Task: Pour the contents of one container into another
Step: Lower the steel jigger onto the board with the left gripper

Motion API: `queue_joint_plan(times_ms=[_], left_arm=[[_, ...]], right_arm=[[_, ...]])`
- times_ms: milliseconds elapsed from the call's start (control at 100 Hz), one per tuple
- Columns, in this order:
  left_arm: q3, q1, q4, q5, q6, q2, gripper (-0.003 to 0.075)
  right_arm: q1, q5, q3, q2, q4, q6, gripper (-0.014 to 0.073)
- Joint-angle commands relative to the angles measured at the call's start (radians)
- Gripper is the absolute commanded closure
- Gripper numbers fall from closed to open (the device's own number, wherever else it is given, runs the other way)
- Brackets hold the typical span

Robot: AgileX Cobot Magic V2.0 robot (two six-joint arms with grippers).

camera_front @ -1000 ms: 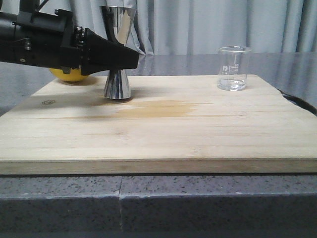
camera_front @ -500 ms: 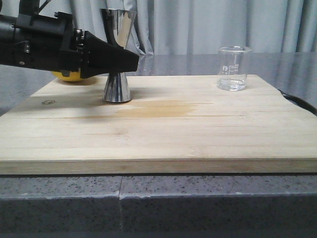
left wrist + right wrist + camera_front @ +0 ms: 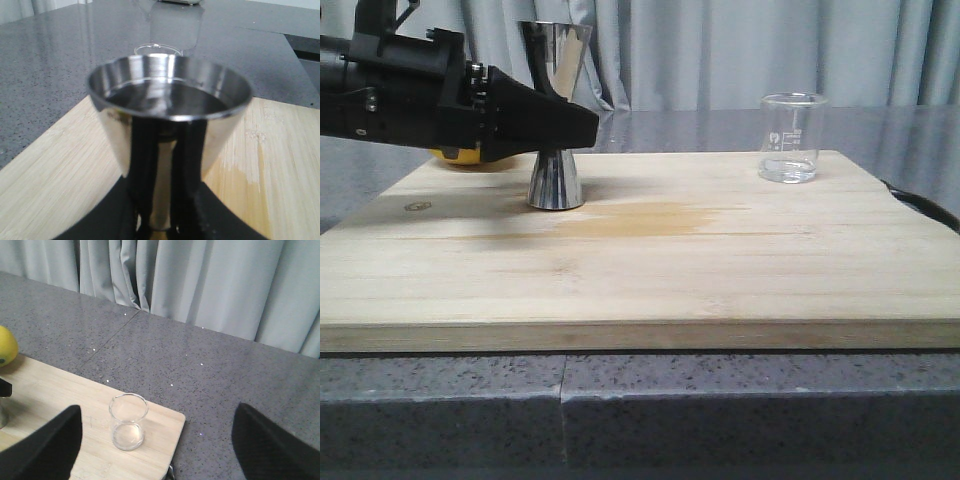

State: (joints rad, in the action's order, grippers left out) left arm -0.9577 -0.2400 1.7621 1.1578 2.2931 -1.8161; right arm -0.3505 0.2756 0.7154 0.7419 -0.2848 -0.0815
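From the front, my left gripper [image 3: 582,122] was clenched at the waist of the slick, rigid jigger [image 3: 556,110] on the board [image 3: 650,260], while the light, fragile beaker [image 3: 791,137], best held mid-wall, stood well apart below my spread right gripper [image 3: 155,440].

pale grey pleated curtains [image 3: 740,50] hang across the far side. a speckled dark grey stone worktop [image 3: 720,410] carries a light wooden board [image 3: 650,270], evenly lit.
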Motion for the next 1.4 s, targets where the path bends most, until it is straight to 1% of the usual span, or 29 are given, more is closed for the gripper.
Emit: queue_joint_plan(times_ms=[0,200,1050,1120,1270,1390], left_arm=[[-0.015,0.000,0.008,0.111,-0.012,0.045,0.0739],[-0.015,0.000,-0.022,0.111,-0.012,0.045,0.0739],[-0.015,0.000,-0.034,0.093,-0.014,0.045,0.0736],[-0.015,0.000,-0.038,0.091,-0.014,0.045,0.0717],[-0.015,0.000,-0.038,0.089,-0.028,0.045,0.0625],[-0.015,0.000,-0.049,0.085,-0.035,0.045,0.0602]], right_arm=[[0.001,-0.084,0.026,-0.007,-0.007,0.003,0.0061],[0.001,-0.084,0.026,-0.007,-0.007,0.003,0.0061],[0.001,-0.093,0.026,-0.007,-0.007,0.003,0.0061],[0.001,-0.095,0.026,-0.007,-0.007,0.003,0.0061],[0.001,-0.113,0.026,-0.007,-0.007,0.003,0.0061],[0.001,-0.126,0.026,-0.007,-0.007,0.003,0.0061]])
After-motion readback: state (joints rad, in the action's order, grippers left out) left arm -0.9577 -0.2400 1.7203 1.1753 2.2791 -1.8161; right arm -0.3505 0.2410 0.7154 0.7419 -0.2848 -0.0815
